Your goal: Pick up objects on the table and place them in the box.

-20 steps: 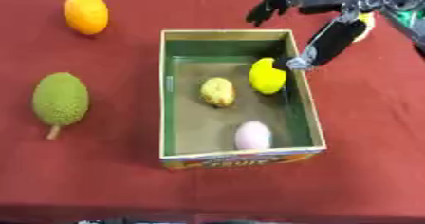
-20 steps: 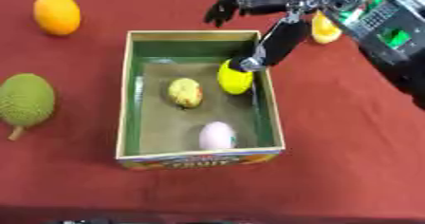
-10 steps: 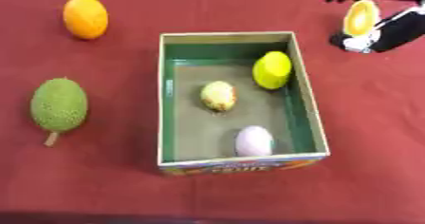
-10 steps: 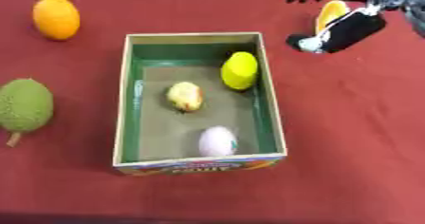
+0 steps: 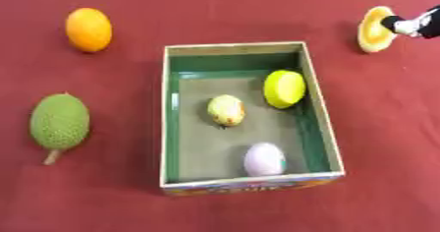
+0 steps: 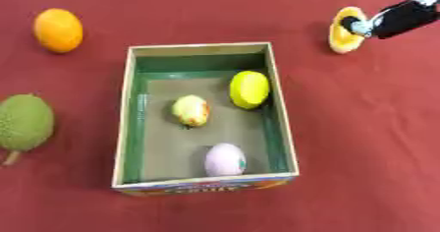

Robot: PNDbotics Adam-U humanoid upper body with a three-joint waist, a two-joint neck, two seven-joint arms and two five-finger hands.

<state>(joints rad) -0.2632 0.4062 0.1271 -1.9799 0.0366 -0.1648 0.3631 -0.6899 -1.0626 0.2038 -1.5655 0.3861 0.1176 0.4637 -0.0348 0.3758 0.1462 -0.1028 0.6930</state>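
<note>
Right hand point(image 6: 404, 17): entered from the upper right corner, at the far right of the desk point(image 6: 361, 128); one dark finger with a pale band behind its tip touched the face of the yellow-orange piece; could not tell how far the fingers were open, nor whether anything was held
Left hand: absent from both views
Yellow-orange piece point(image 6: 345, 30): lay on the desk beyond the box's far right corner, well apart from the box; long axis ran roughly toward and away from the robot; sat just to the left of the fingers, so the nearer hand by far was the right
Box point(image 6: 278, 123): open, mid-desk; held a yellow fruit point(image 6: 248, 89) against its right wall, a yellow-green fruit point(image 6: 191, 110) near the middle, a pale pink egg shape point(image 6: 225, 159) near the front
Orange point(image 6: 58, 30): far left of the desk, well apart from the box
Green spiky fruit point(image 6: 23, 124): left of the box, stem toward the robot
Judgement: likely next, a grasp of the yellow-orange piece, then a carry left and toward the robot to the box
</note>
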